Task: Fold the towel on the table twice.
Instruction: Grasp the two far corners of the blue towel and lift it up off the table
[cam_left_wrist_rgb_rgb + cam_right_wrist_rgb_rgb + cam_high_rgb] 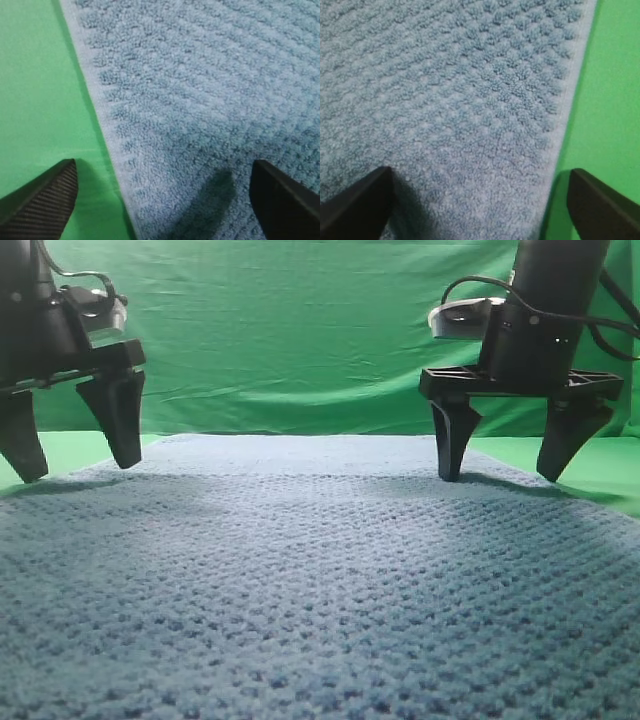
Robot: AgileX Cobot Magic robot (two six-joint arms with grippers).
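Observation:
The blue-grey waffle-weave towel point(320, 580) lies flat on the green table point(70, 450) and fills most of the exterior high view. My left gripper point(72, 468) hangs open over the towel's far left edge, one finger over the towel, the other over green cloth. In the left wrist view the towel's hem point(107, 135) runs between the left gripper's point(165, 200) spread fingers. My right gripper point(505, 475) stands open at the far right edge, fingertips close to the towel. The right wrist view shows the towel point(445, 110) and its right hem between the right gripper's point(480, 210) fingers. Neither gripper holds anything.
A wrinkled green backdrop curtain point(290, 330) hangs behind the table. Bare green tabletop point(40, 90) shows left of the towel, and more bare tabletop point(615, 100) lies to its right. Cables run along the right arm point(545, 300).

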